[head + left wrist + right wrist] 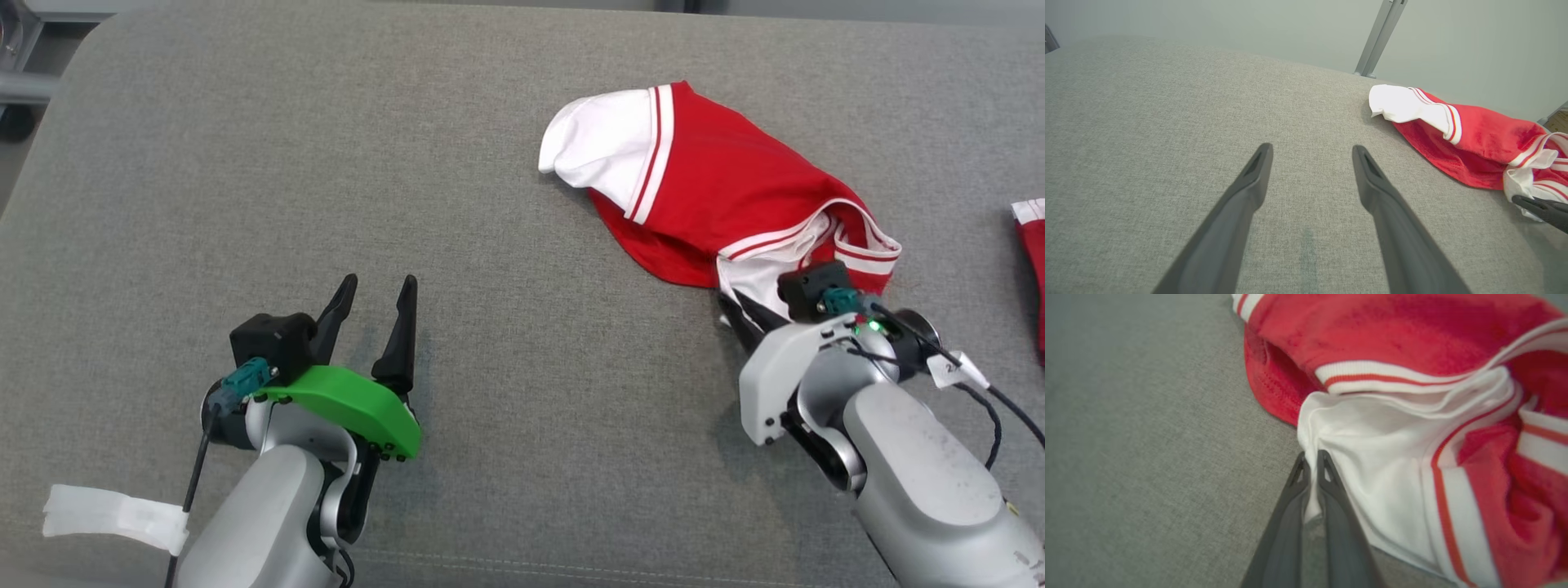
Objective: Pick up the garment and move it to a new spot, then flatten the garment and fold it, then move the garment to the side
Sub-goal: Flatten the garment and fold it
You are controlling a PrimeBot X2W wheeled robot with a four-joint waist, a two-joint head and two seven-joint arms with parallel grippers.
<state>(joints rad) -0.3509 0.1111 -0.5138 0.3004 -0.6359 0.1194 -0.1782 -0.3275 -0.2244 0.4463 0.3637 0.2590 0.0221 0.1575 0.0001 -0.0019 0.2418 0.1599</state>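
I see the garment (718, 196), red with white parts and striped trim, lying crumpled in the upper right of the head view on the grey fabric tabletop (490, 245). The right gripper (1312, 457) is at its near edge. In the right wrist view its fingers (1333, 514) are pressed together on a fold of the white cloth, and a thin strip of cloth shows between them. In the head view their tips show at the garment's near edge, left of the wrist camera.

The left gripper (381, 279) is at the lower left of the head view, fingers (400, 327) spread apart over bare fabric. Open grey surface stretches between the two arms and leftward to the rounded corner in the upper left.

At the right edge of the frame another red and white cloth (1030, 245) is cut off, and I cannot tell what it is.
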